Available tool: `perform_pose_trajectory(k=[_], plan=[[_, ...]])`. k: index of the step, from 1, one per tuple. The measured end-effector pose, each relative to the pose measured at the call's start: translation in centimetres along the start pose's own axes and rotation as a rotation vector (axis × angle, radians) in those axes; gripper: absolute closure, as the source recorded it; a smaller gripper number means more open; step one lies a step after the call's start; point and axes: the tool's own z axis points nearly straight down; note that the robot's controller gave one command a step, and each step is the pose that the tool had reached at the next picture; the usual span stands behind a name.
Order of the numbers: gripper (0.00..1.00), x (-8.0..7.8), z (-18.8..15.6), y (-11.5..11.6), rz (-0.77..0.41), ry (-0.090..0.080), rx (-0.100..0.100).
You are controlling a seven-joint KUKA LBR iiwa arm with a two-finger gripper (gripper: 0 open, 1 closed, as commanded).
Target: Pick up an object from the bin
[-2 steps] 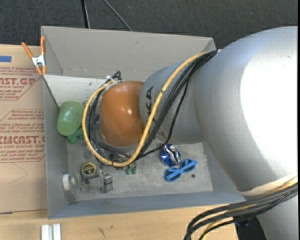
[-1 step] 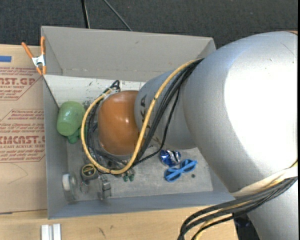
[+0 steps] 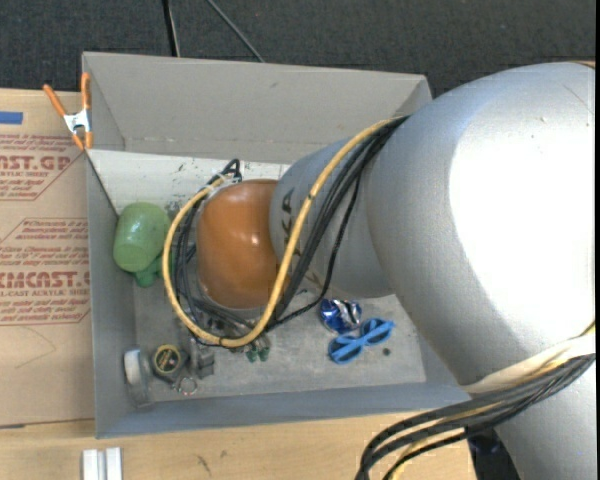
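Note:
Dark parts of my gripper [image 3: 204,356] stick out under the lower edge of the arm's orange cover, low over the bin's front left floor. Beside them lies a small round black-and-yellow thing [image 3: 167,360], and left of that a short grey-white cylinder [image 3: 133,366] in the front left corner. A pale green rounded thing [image 3: 140,240] rests against the left wall, touching the cables around the cover. Nothing can be seen held.
At the front right, close to the arm, lie a shiny blue crumpled piece [image 3: 338,315] and a flat blue plastic thing with loops [image 3: 360,340]. The arm's large grey body hides the bin's right side and middle.

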Motion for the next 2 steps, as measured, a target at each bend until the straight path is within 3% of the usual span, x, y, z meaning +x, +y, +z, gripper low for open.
perform_pose_trajectory(k=[1,2], plan=[[0.0,0.0,0.0,0.1,0.0,0.001,-0.001],[0.0,0.3,-0.3,4.3,-0.179,-0.015,0.001]])
